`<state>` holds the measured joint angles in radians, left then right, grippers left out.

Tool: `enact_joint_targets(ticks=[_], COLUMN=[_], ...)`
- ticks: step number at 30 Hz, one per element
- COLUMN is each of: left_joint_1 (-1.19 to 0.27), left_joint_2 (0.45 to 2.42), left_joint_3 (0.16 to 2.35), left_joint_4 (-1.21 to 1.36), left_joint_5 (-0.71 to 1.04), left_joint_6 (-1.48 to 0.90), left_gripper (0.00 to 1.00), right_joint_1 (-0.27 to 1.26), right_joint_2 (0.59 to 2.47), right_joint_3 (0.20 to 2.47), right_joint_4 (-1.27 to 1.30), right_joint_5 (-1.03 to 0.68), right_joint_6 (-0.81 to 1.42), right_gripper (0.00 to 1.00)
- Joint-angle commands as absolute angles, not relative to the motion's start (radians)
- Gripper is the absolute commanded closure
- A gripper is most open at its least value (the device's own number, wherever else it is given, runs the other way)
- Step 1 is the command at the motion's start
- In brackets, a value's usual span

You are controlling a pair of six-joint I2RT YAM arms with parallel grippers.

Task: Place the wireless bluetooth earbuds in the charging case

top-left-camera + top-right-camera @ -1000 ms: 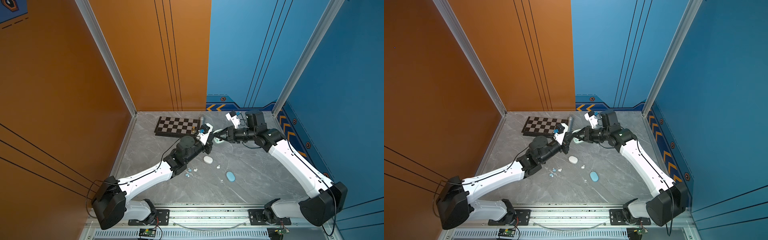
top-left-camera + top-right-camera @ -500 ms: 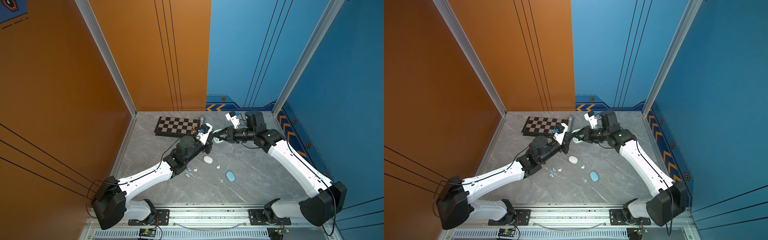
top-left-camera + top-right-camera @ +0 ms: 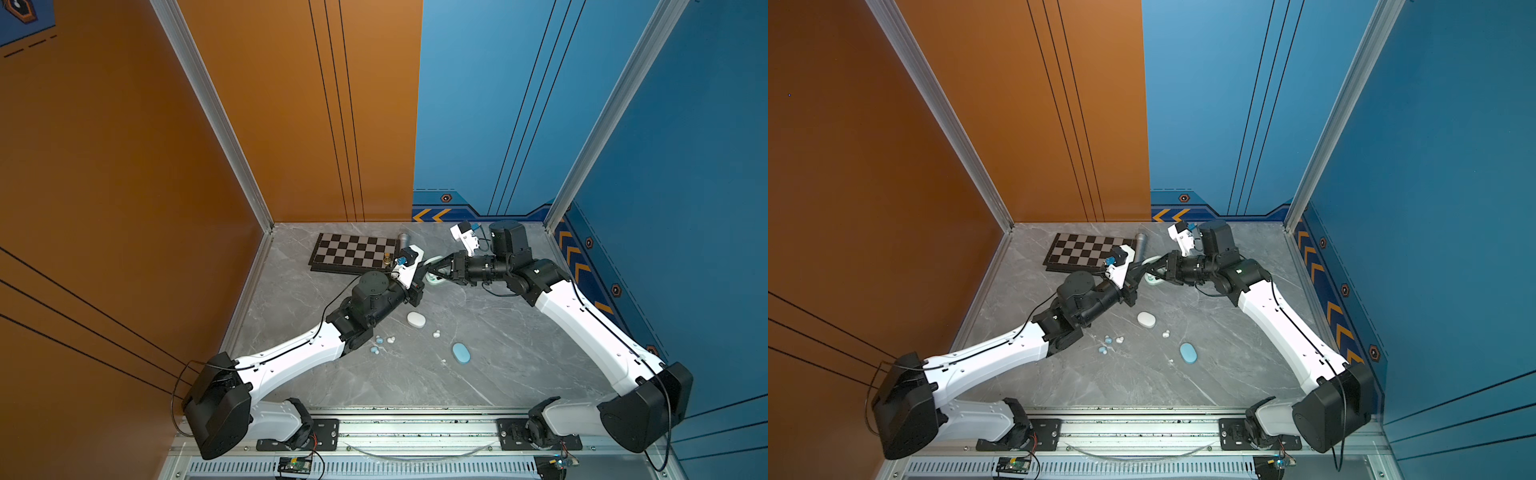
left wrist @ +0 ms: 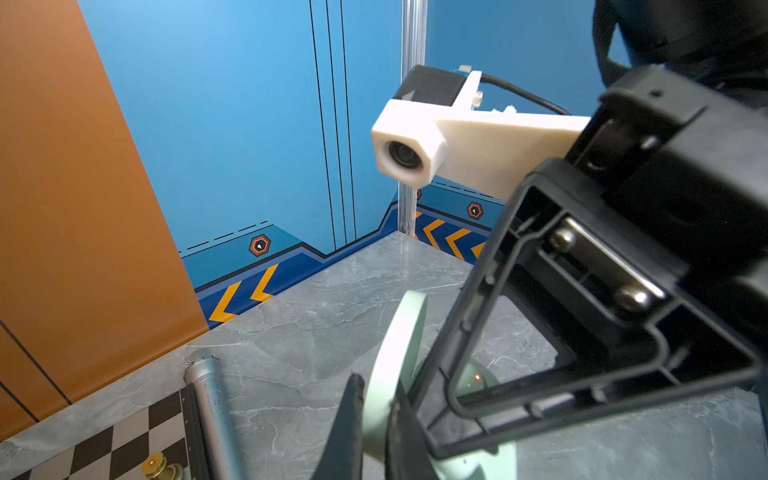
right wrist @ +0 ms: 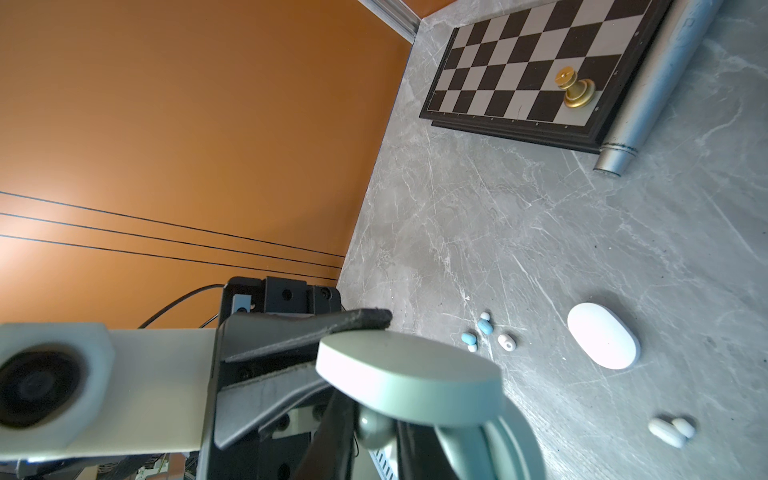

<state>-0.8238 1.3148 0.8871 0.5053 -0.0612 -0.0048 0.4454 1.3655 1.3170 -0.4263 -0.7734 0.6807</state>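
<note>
- Pale green charging case [image 3: 434, 283] stands open just off the near right corner of the chessboard [image 3: 353, 251], between the two grippers. Its lid [image 4: 399, 357] is raised on edge above the base.
- Left gripper [image 3: 427, 270] is clamped on that lid. In the left wrist view the lid's edge sits pinched between its two black fingers [image 4: 345, 436].
- Right gripper [image 3: 433, 274] reaches in from the opposite side with its jaws narrow. A pale green earbud [image 5: 374, 428] sits between its fingertips, right at the case base.
- Whether that bud is already seated in its socket cannot be told.
- Two light blue earbuds [image 5: 485, 326] and a white earbud [image 5: 506, 341] lie in a loose cluster on the grey marble table [image 3: 519, 353]. They are just beside the left forearm and well apart from the green case.
- A pair of white earbuds [image 5: 669, 431] lies further toward the right arm's side, the two touching each other.
- A closed white case [image 3: 416, 320] rests between the cluster and the pair, a little nearer the green case.
- A closed blue case [image 3: 461, 353] lies nearer the front rail, close to the white pair.
- A gold chess piece [image 5: 575, 89] stands upright on a corner square of the board.
- A silver microphone [image 5: 656, 91] lies along the board's right edge, against it.
</note>
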Motion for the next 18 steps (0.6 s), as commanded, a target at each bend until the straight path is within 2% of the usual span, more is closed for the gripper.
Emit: enact_joint_targets(ticks=[1,11,18], left_joint_1=[-0.830,-0.825,-0.825], left_joint_2=[1.285,1.284,1.283], left_joint_3=[0.909,0.911,0.910], left_joint_4=[0.535,0.535,0.535], left_joint_5=[-0.024,-0.017,-0.016], left_joint_6=[0.002,0.000,-0.002], left_gripper=[1.00,1.00,1.00], right_joint_1=[0.458,0.457,0.457], right_joint_2=[1.374,1.367,1.368], right_joint_3=[1.304,1.286,1.289], right_joint_4=[-0.366,-0.365,-0.354], right_joint_5=[-0.762,-0.744,-0.735], right_joint_6=[0.698,0.684,0.688], right_gripper=[0.80,0.75,0.74])
